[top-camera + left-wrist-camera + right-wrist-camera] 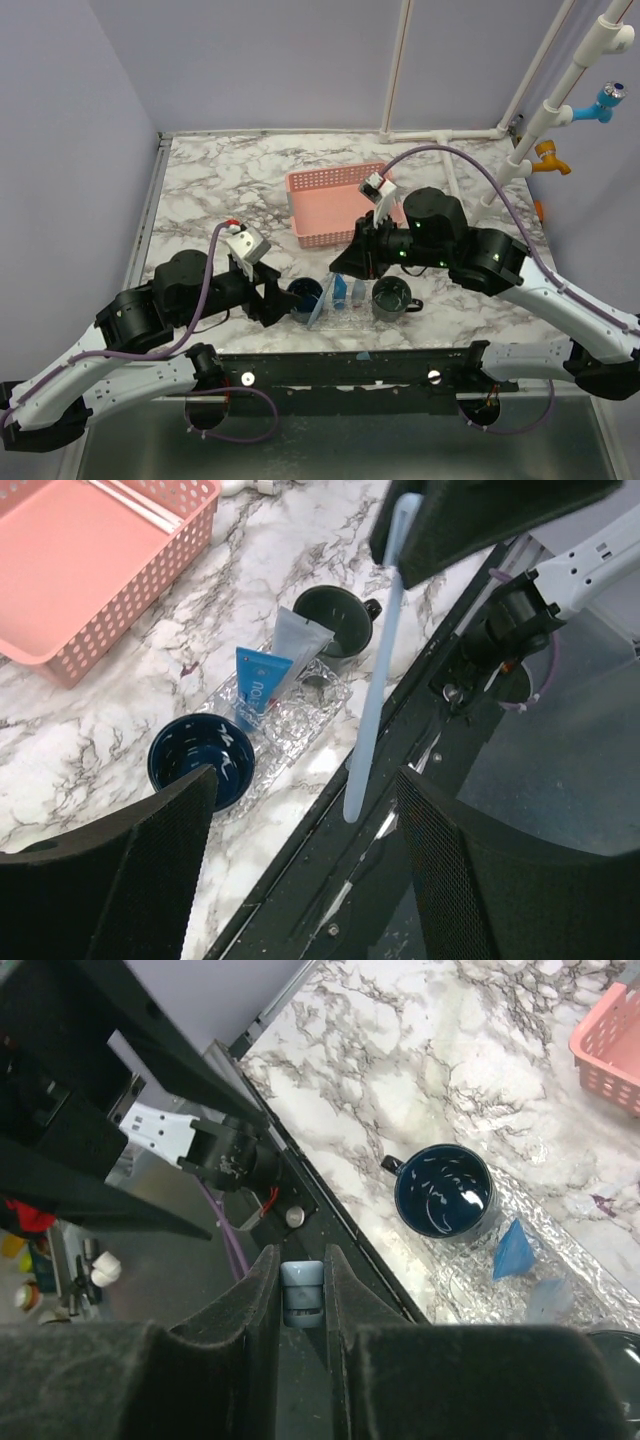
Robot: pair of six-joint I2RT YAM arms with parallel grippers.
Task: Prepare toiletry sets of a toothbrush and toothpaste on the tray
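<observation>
Your right gripper [300, 1265] is clamped on the toothbrush [376, 670], a slim, smooth light-blue stick hanging steeply beside the navy mug [200, 765]. Your left gripper [305, 780] gapes wide, holding nothing. Two soft tubes [258, 685] lie on the ribbed clear tray [312, 718]. The navy mug is empty, and the green mug [335, 620] probably is too, though its inside is dim. You have yet to place the brush.

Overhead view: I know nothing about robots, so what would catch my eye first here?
First, the right pincer gripping a slim light-blue plastic toothbrush by one end, front and centre, with the left pincer open beside it. Beneath, a navy mug and a dark green mug flank small blue tubes on a clear plastic tray; a pink lattice basket sits behind on the marbled table.
</observation>
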